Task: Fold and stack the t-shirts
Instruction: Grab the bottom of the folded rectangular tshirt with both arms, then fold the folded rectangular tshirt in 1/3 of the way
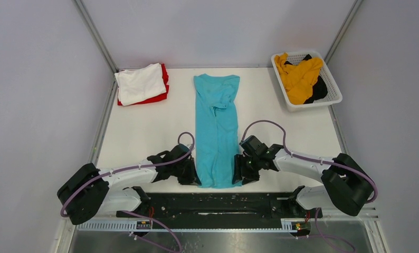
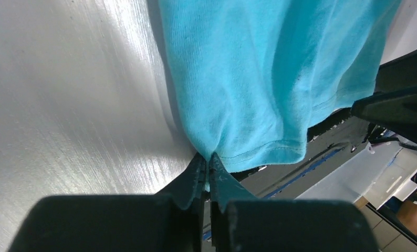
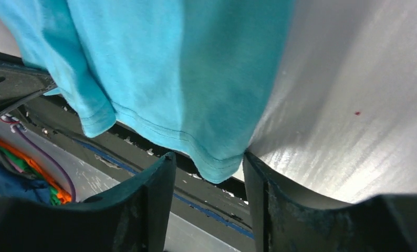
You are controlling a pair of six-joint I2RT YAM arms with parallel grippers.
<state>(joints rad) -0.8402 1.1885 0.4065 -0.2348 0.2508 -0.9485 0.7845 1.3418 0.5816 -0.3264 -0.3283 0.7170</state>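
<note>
A teal t-shirt [image 1: 216,126] lies folded into a long strip down the middle of the table, collar at the far end. My left gripper [image 1: 193,178] is at its near left corner, shut on the hem of the teal t-shirt [image 2: 238,84], the cloth pinched between the tips of my left gripper [image 2: 208,157]. At the near right corner my right gripper [image 1: 240,177] stands open, and the hem corner of the teal t-shirt [image 3: 217,168] hangs between the spread fingers of my right gripper [image 3: 209,160] without being clamped. A folded white t-shirt [image 1: 140,83] lies on a folded red t-shirt [image 1: 157,96] at the far left.
A white mesh basket [image 1: 331,83] at the far right holds a crumpled mustard yellow t-shirt [image 1: 300,77] and a black t-shirt [image 1: 318,92]. Grey walls close in the table on three sides. The arms' black base rail [image 1: 212,203] runs along the near edge.
</note>
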